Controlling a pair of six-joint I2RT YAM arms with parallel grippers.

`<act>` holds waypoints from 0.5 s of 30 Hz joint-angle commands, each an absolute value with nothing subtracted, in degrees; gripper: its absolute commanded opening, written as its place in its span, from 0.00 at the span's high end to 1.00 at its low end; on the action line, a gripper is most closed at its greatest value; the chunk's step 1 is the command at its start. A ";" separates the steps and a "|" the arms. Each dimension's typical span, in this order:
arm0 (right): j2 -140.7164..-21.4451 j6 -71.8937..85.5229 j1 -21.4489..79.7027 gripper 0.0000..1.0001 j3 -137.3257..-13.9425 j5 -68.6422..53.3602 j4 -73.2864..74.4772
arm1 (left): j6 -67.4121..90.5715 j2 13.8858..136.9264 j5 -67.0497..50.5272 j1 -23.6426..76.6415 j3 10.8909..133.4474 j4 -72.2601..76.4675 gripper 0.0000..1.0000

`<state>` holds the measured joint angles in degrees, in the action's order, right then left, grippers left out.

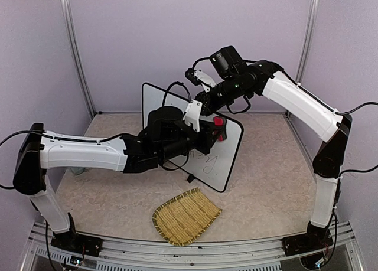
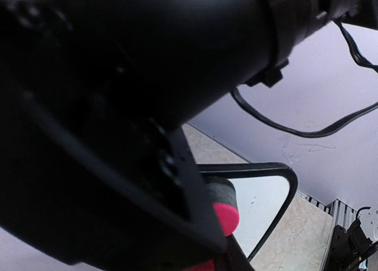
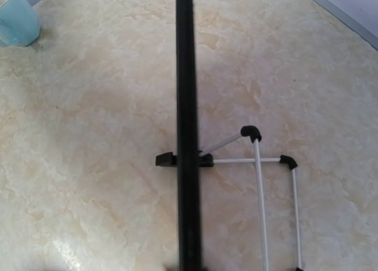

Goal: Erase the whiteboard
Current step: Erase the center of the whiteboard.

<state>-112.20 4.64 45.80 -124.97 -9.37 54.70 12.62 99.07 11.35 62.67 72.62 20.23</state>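
While the left gripper (image 1: 215, 130) is holding the eraser (image 1: 219, 123) to the light, stiff whiteboard (image 1: 227, 159), the right gripper (image 1: 202, 101), state indiscernible, is bracing its top rim.

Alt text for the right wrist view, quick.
The whiteboard seen edge-on from above, its black rim a vertical bar across the beige table. Its wire stand juts right; a pale blue cup sits top left.

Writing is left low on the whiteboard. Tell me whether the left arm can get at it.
Probably yes. The left gripper holds the eraser at the whiteboard's front, just above the writing, with nothing between. The right arm sits at the top edge, bracing it.
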 commanded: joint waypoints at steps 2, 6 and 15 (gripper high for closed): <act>-112.77 8.96 49.40 1.00 -123.91 -11.87 59.07 | 14.52 98.76 19.93 56.09 70.51 17.32 0.83; -112.80 8.95 49.48 1.00 -123.92 -11.79 59.13 | 14.46 96.70 20.27 54.03 66.82 17.90 0.83; -113.41 8.88 49.40 1.00 -125.04 -11.85 59.42 | 10.95 95.80 21.37 52.20 61.74 21.46 0.83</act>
